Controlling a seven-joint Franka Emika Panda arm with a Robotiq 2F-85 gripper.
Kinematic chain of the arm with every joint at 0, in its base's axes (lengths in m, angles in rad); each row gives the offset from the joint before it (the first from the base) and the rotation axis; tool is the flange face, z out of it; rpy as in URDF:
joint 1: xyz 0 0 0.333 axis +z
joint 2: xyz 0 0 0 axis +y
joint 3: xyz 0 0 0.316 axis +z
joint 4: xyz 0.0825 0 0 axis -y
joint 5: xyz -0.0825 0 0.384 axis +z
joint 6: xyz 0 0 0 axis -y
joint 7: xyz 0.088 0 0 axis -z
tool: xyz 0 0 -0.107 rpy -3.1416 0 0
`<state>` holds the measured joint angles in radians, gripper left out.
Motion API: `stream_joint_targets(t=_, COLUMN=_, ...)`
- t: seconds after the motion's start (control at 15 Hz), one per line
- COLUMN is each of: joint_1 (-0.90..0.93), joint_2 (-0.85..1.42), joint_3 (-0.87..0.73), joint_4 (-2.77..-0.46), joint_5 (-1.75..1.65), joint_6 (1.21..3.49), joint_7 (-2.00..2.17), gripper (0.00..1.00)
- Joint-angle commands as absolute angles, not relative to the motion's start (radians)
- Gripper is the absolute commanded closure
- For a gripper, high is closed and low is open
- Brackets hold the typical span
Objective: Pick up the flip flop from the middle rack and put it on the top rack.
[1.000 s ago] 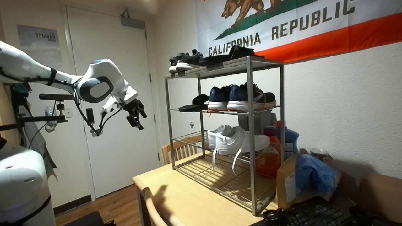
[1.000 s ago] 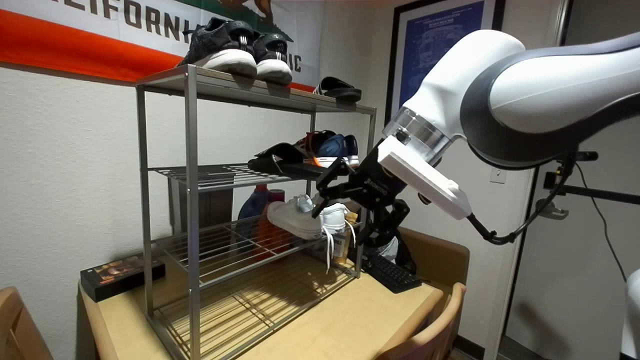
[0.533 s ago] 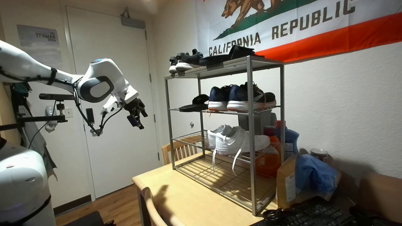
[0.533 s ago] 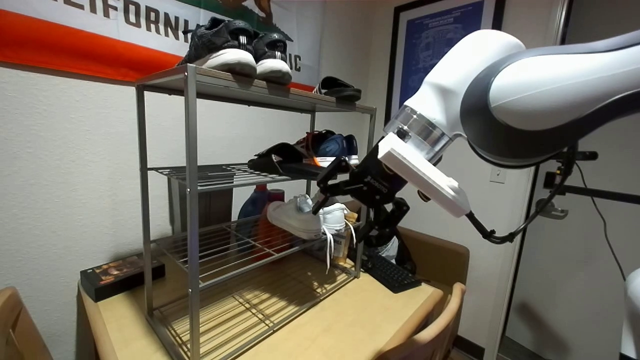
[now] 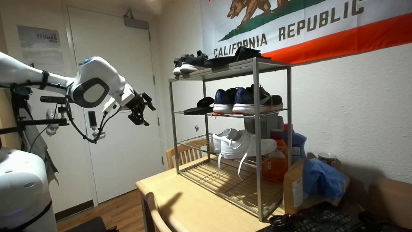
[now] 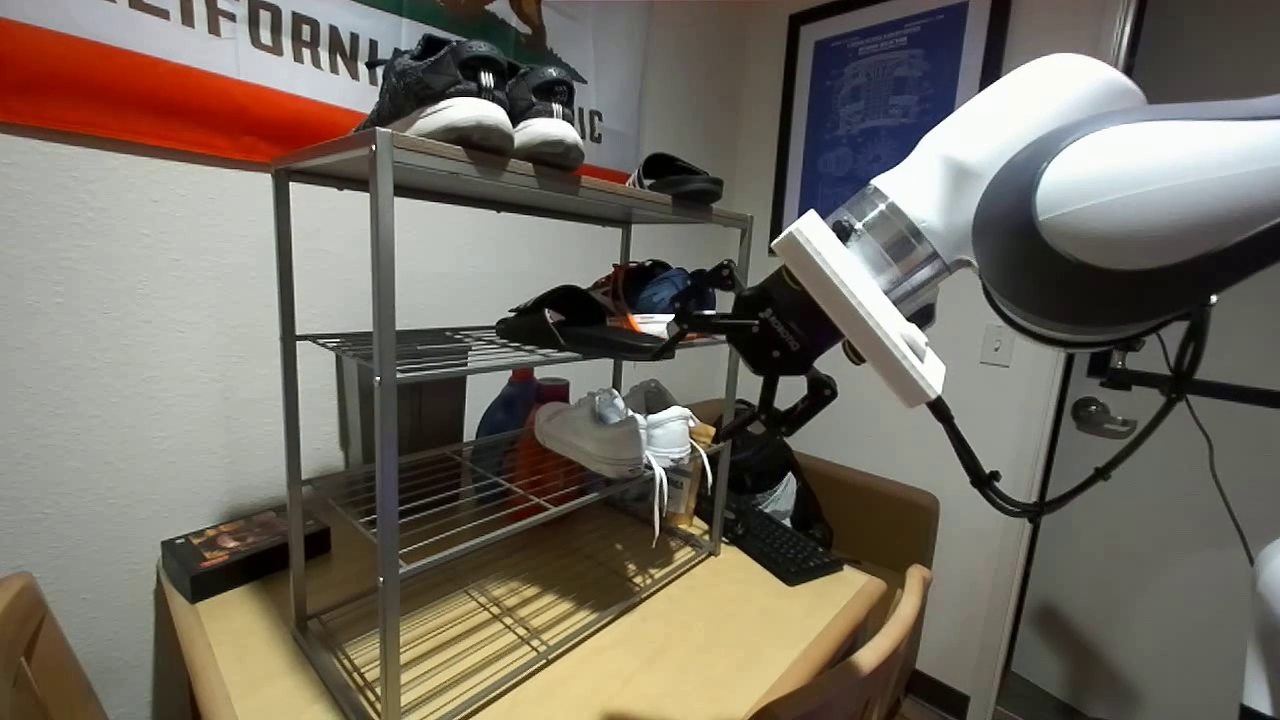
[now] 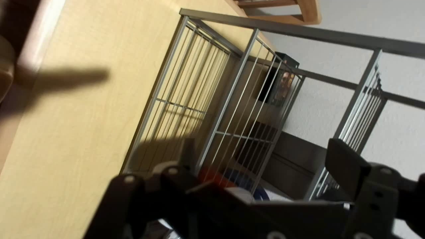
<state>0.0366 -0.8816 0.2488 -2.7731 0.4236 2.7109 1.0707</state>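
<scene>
Approach step, seemingly: the gripper (image 5: 151,117), jaws parted on nothing, hangs outside the robot-side edge of the middle rack (image 6: 470,371), where the flip flop (image 6: 598,338) lies; next, line up and pinch.

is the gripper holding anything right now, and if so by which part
Nothing is held. The black jointed gripper stands open, jaws apart. The thin, flat black flip flop lies on the grey metal wire middle rack, apart from the gripper.
</scene>
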Motion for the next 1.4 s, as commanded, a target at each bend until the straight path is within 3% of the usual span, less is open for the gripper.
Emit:
stream_joint_targets(t=0.0, joint_1=-0.019, joint_2=-0.909, joint_3=0.230, joint_4=-2.781, joint_5=0.433, joint_6=2.799, joint_7=1.156, gripper=0.00)
stream_joint_targets(t=0.4, joint_1=-0.040, joint_2=-0.850, joint_3=0.148, joint_4=-2.781, joint_5=0.442, joint_6=3.042, joint_7=1.163, gripper=0.00)
stream_joint_targets(t=1.33, joint_1=-0.003, joint_2=-0.542, joint_3=0.132, joint_4=-2.759, joint_5=0.437, joint_6=3.374, joint_7=1.150, gripper=0.00)
